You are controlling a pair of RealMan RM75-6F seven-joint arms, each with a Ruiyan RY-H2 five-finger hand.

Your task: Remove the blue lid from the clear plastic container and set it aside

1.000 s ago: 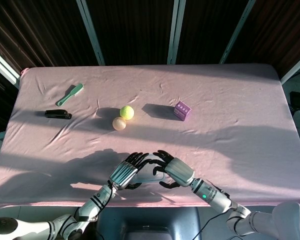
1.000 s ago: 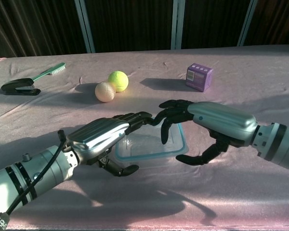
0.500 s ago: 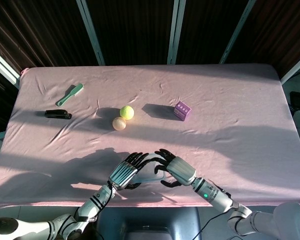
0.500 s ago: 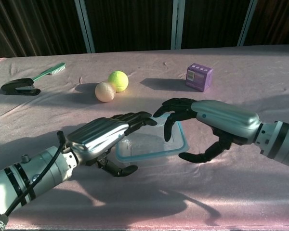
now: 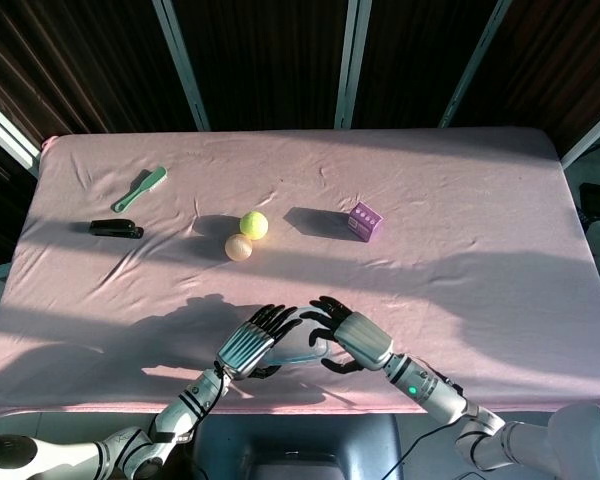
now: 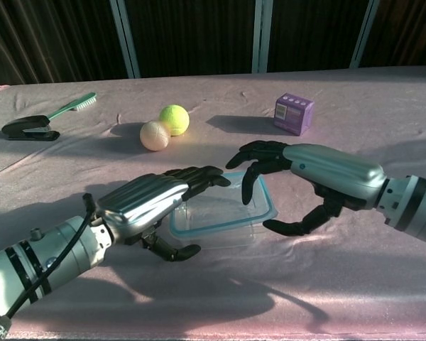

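Note:
The clear plastic container with its blue-rimmed lid (image 6: 220,213) lies flat near the table's front edge and shows only partly between the hands in the head view (image 5: 302,348). My left hand (image 6: 145,202) (image 5: 248,345) hovers palm-down over its left side, fingers stretched across the lid and thumb curled by the front left corner. That side is hidden under it. My right hand (image 6: 319,174) (image 5: 352,338) arches over the right side. Its fingertips (image 6: 252,186) hang at the far right edge of the lid, and the thumb is spread wide off the right rim.
A yellow tennis ball (image 6: 174,119) and a peach ball (image 6: 155,135) sit just behind the container. A purple box (image 6: 293,114) stands further back right. A black stapler (image 6: 28,128) and a green brush (image 6: 72,106) lie at the far left. The cloth-covered table (image 5: 480,270) ends right in front of the hands.
My right hand has drawn a little to the right, its fingertips sliding from over the lid's middle to its far right edge. The left hand and the container stay put.

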